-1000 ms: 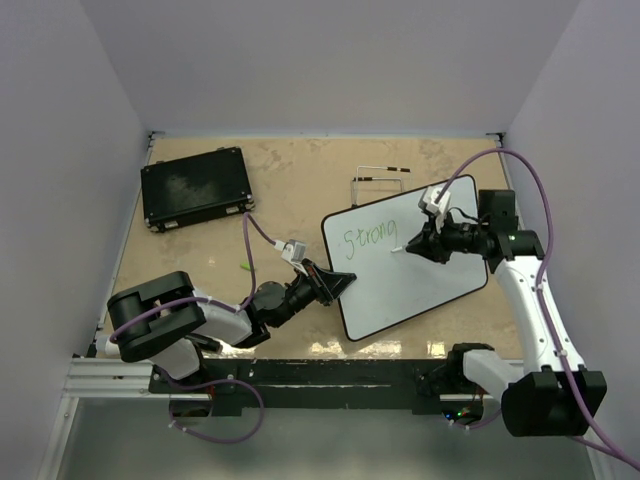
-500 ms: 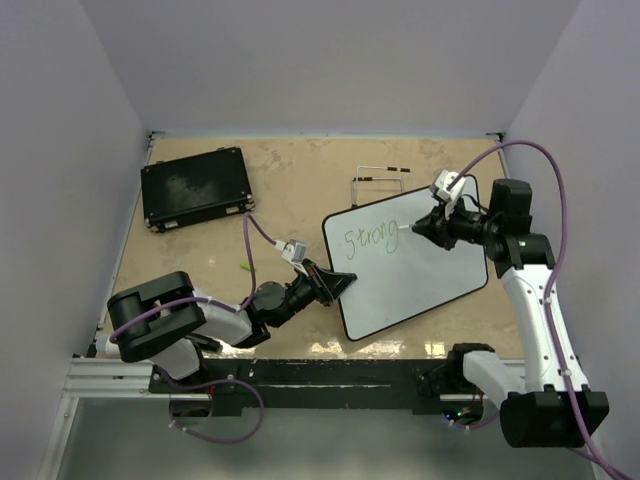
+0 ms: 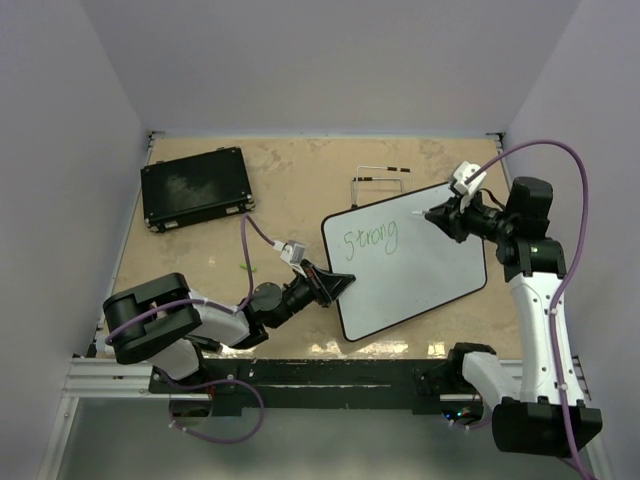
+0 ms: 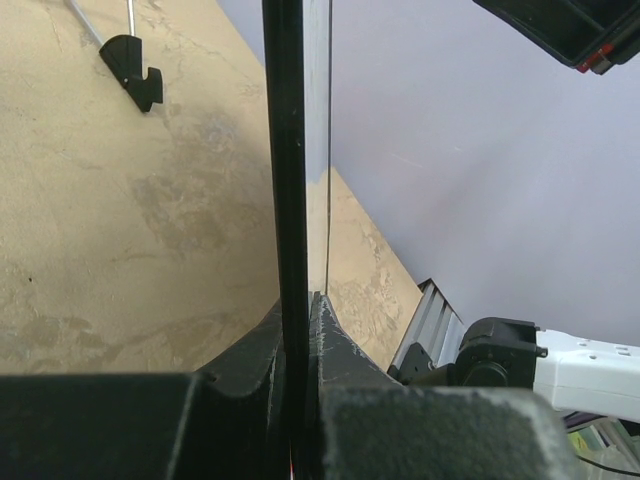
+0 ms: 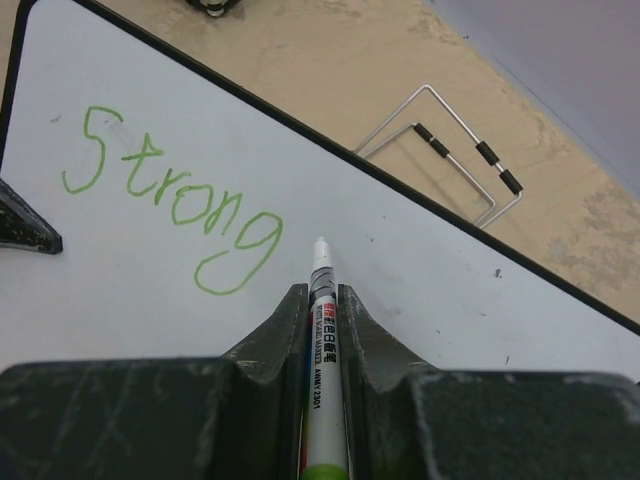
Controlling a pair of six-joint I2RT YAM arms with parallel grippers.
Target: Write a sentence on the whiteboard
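Note:
The whiteboard (image 3: 420, 270) lies tilted on the table, with the word "Strong" (image 3: 371, 238) in green near its upper left. That word is the only part of the sentence on it. My left gripper (image 3: 335, 283) is shut on the board's left rim; in the left wrist view the black rim (image 4: 285, 150) runs edge-on between the fingers of that gripper (image 4: 298, 310). My right gripper (image 3: 440, 216) is shut on a white marker (image 5: 322, 340), above the whiteboard (image 5: 450, 290). The tip points just right of "Strong" (image 5: 170, 195). Whether it touches the board I cannot tell.
A flat black case (image 3: 194, 187) lies at the back left of the table. A wire stand (image 3: 380, 180) lies just behind the whiteboard, also in the right wrist view as the wire stand (image 5: 450, 150). Purple-white walls close the table on three sides.
My right gripper has moved back and to the right with the marker, from below the end of "Strong" to near the board's far edge. The left gripper and the board have stayed put.

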